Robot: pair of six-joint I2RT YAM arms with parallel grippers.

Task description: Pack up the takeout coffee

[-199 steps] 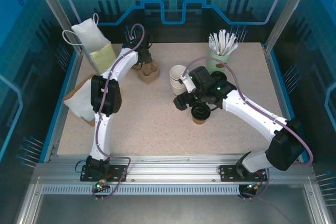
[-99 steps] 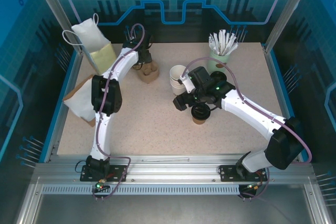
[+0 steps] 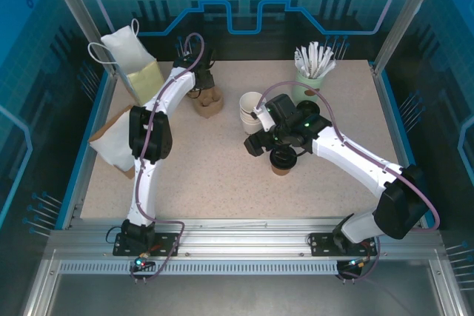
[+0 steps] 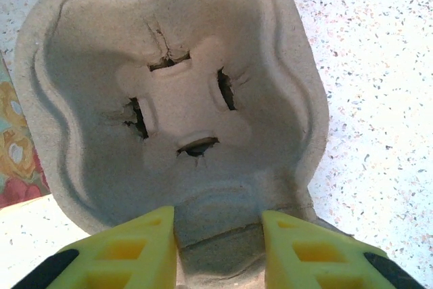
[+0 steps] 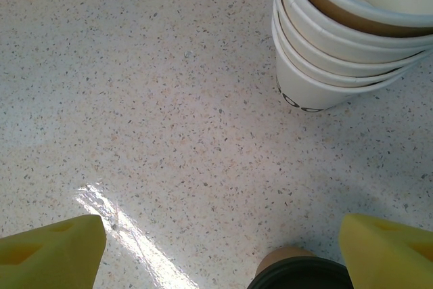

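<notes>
The takeout coffee (image 3: pixel 281 159), a brown cup with a black lid, stands mid-table; its lid (image 5: pixel 298 277) peeks in at the bottom edge of the right wrist view. My right gripper (image 3: pixel 270 146) (image 5: pixel 220 255) hovers over it, open wide, with bare table between its yellow fingers (image 5: pixel 51 248). At the back left, my left gripper (image 3: pixel 201 83) (image 4: pixel 218 241) has its yellow fingers (image 4: pixel 135 248) pressed on both sides of the near rim of a brown pulp cup carrier (image 3: pixel 209 101) (image 4: pixel 176 93), which rests on the table.
A stack of white paper cups (image 3: pixel 250 111) (image 5: pixel 345 38) stands just behind the coffee. A green cup of white sticks (image 3: pixel 311 72) is at the back right. An open white bag (image 3: pixel 127 61) stands at the back left corner, and a flat paper bag (image 3: pixel 111 142) lies at the left edge.
The left gripper's fingers have closed in on the carrier's rim. Neither arm has visibly moved, and the coffee stays put.
</notes>
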